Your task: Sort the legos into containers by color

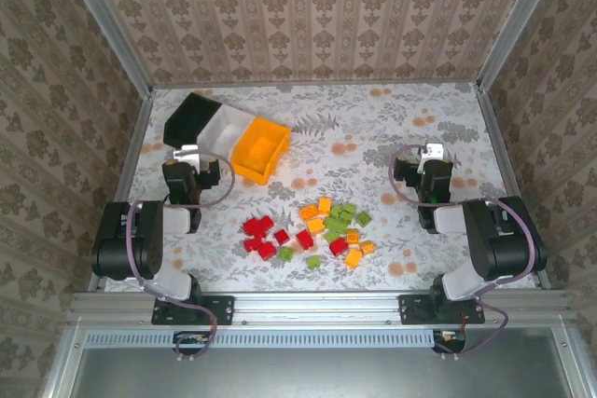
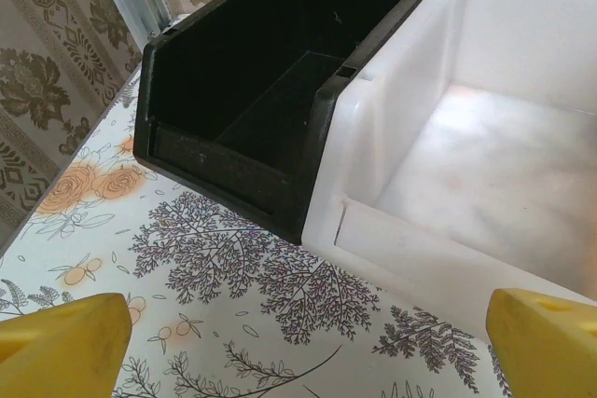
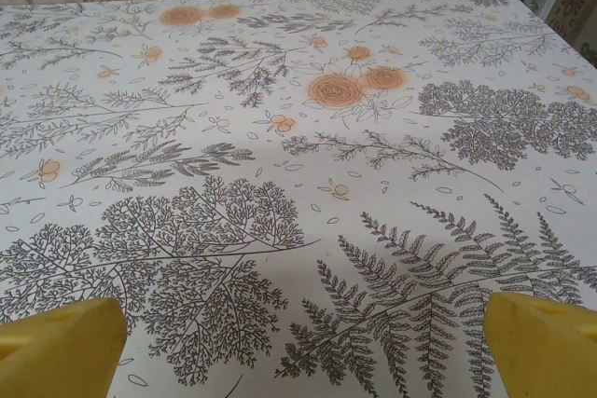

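Note:
Three containers stand in a slanted row at the back left: a black bin [image 1: 191, 116], a white bin [image 1: 224, 130] and an orange-yellow bin [image 1: 260, 151]. The legos lie loose in the near middle: red legos [image 1: 264, 235] grouped on the left, orange legos [image 1: 317, 212] and light green legos [image 1: 340, 221] mixed to their right. My left gripper [image 1: 189, 152] hovers just in front of the black and white bins, open and holding nothing. In the left wrist view the black bin [image 2: 252, 90] and the white bin [image 2: 485, 137] look empty inside. My right gripper [image 1: 432, 153] is open over bare table at the right.
The patterned table [image 1: 373, 137] is fenced by a metal frame and wallpapered walls on three sides. Yellow fingertips [image 2: 65, 347] frame the left wrist view, and yellow fingertips [image 3: 546, 347] frame the right wrist view over bare tablecloth [image 3: 308, 184].

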